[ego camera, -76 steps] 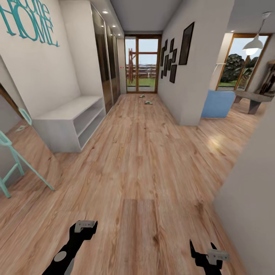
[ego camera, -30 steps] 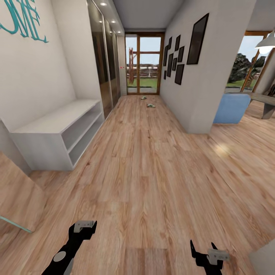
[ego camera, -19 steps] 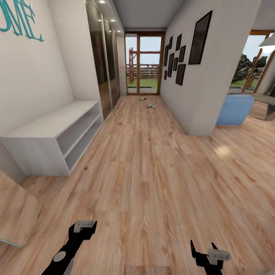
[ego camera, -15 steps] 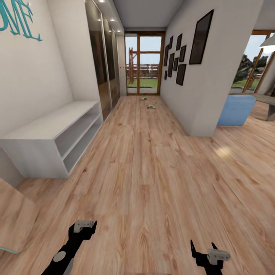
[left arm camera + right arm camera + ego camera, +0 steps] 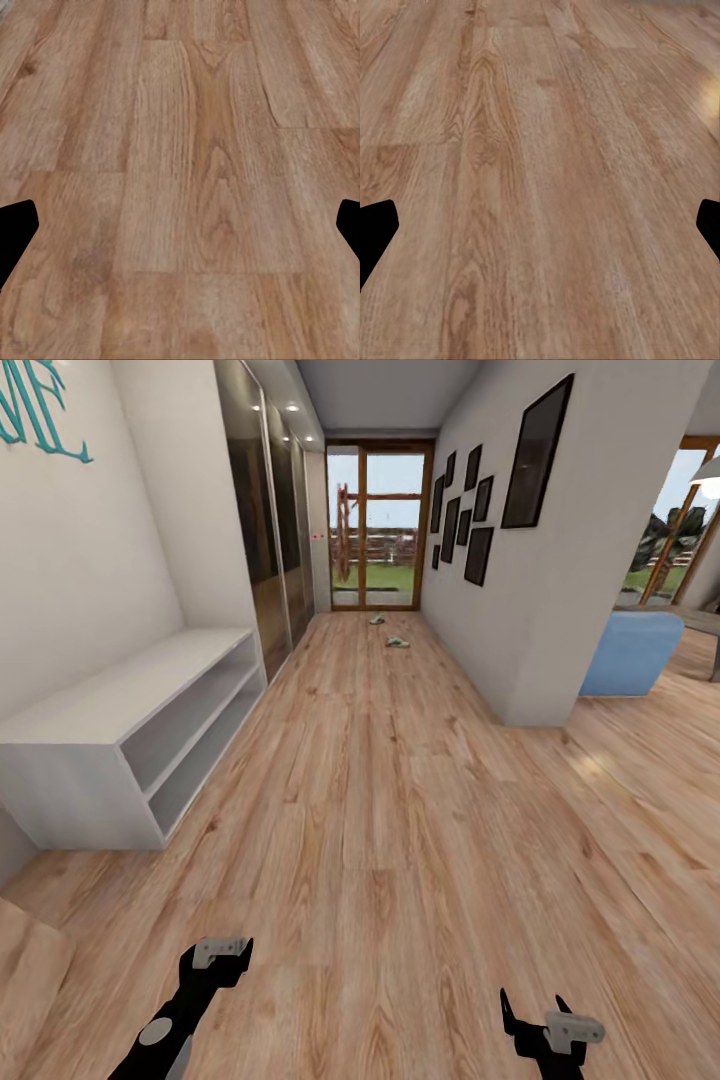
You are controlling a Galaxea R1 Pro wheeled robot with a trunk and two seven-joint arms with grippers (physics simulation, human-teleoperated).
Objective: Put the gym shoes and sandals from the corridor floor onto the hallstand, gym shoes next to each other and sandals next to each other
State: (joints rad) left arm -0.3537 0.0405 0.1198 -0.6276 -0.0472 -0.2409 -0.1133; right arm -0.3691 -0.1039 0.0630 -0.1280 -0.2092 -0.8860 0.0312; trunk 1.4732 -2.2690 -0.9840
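Two small pale shapes with green, apparently the gym shoes point(image 5: 397, 642) point(image 5: 376, 619), lie far ahead on the corridor floor point(image 5: 380, 830) near the glass door. They are too small for detail. The sandals and the hallstand are out of view. My left gripper point(image 5: 222, 952) hangs low over the planks at the near left, open and empty. At the near right my right gripper point(image 5: 530, 1008) is also open and empty. In each wrist view, the left gripper point(image 5: 180, 232) and the right gripper point(image 5: 540, 232) show dark fingertips wide apart over bare wood.
A white bench unit point(image 5: 120, 745) with open tiers stands against the left wall under teal lettering point(image 5: 40, 410). Mirrored wardrobe doors point(image 5: 265, 550) follow it. A wall corner point(image 5: 535, 660) juts in on the right, with a blue seat point(image 5: 632, 653) beyond.
The whole view has moved forward down the corridor, so the white bench and right wall corner sit nearer. Both grippers keep their place in the picture, still open.
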